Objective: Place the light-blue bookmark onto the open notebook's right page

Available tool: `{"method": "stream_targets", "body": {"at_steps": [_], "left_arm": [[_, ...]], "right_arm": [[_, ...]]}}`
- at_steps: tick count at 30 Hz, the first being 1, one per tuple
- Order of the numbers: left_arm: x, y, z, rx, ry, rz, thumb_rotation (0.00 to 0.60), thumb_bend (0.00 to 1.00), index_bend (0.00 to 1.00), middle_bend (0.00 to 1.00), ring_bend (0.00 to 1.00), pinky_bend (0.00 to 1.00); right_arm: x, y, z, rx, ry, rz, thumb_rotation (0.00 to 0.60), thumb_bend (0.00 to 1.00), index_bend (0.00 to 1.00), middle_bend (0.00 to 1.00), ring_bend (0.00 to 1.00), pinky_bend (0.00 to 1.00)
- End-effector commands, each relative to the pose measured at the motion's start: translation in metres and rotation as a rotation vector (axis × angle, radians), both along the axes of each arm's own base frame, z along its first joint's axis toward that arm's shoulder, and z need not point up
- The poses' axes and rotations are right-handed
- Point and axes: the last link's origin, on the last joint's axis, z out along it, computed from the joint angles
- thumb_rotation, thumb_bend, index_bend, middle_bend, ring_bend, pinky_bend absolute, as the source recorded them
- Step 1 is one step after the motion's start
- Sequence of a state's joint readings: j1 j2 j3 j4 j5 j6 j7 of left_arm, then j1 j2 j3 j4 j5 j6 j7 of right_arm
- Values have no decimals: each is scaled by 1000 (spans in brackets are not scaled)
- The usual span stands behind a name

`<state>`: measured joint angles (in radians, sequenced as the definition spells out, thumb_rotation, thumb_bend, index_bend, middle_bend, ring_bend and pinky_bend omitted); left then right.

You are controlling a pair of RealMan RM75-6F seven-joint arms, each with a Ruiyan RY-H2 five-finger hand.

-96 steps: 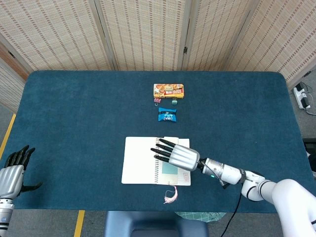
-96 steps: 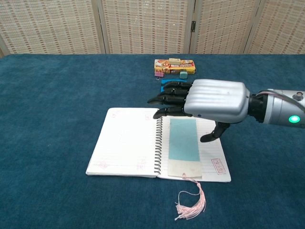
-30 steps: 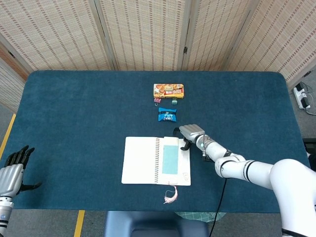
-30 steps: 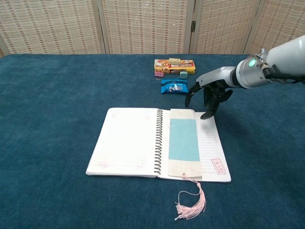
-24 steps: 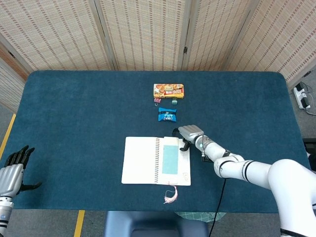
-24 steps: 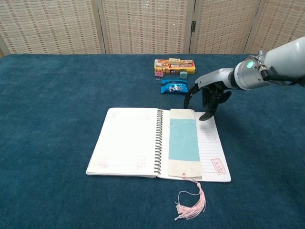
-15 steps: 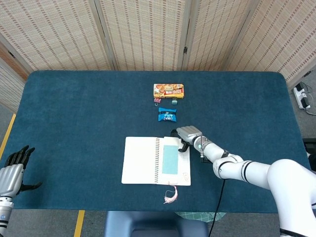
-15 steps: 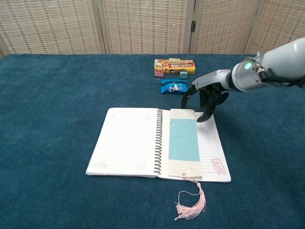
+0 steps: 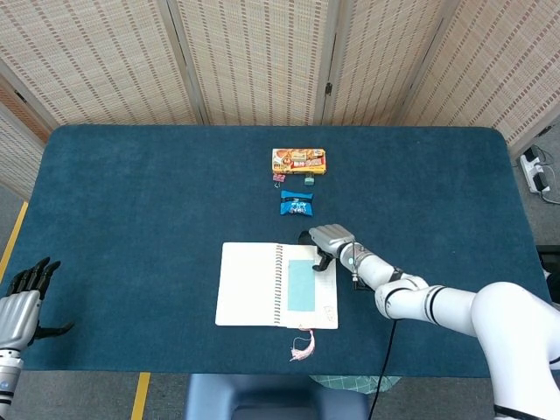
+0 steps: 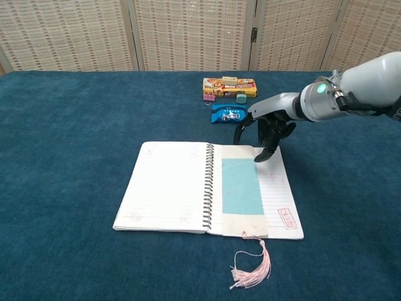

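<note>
Blue felt table (image 9: 131,201), spiral notebook (image 10: 169,188), light-blue bookmark (image 10: 240,185) flat, right robot hand (image 10: 266,128) seemingly empty, fingers curled.

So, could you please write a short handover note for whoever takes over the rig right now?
Right hand: holds nothing, fingers curled downward at the top edge of the notebook's right page.
Left hand: over the table's front-left corner, open, holding nothing.
The light-blue bookmark lies flat on the right page of the open spiral-bound notebook; its pink tassel trails onto the dark-blue tablecloth.
Done: the placement looks complete.
Left: probably only pulling the right hand clear.
</note>
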<state>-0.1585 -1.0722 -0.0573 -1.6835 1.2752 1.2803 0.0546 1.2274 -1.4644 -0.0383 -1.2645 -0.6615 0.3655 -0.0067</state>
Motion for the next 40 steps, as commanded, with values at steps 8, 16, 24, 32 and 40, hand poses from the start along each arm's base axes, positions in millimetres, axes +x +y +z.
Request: {"method": "stream_targets", "body": {"at_steps": [8,16,24,32,40], "left_arm": [[0,1,-1,-5,7,1,600,105,26,0,0,0],[3,-2,1,6,13,-35,600,104,29,0,0,0],[8,-6,-4,-9,46,-75,600,108,37,0,0,0],[23,-13,-15,-43,67,-148,600,110,53,0,0,0],[34,-21,-25,-52,60,-217,600,109,32,0,0,0]], "right_arm": [[-4,3,26,-88,-60,26,592,331,203,1000,1000,1000],[-53,61,90,-416,-98,220,600,38,0,367,426,586],[-136,154,149,-731,-31,179,600,0,0,0,46,288],[-195,245,195,-956,23,145,600,0,0,0,0,0],[-199,283,214,-1017,64,161,600,0,0,0,0,0]]}}
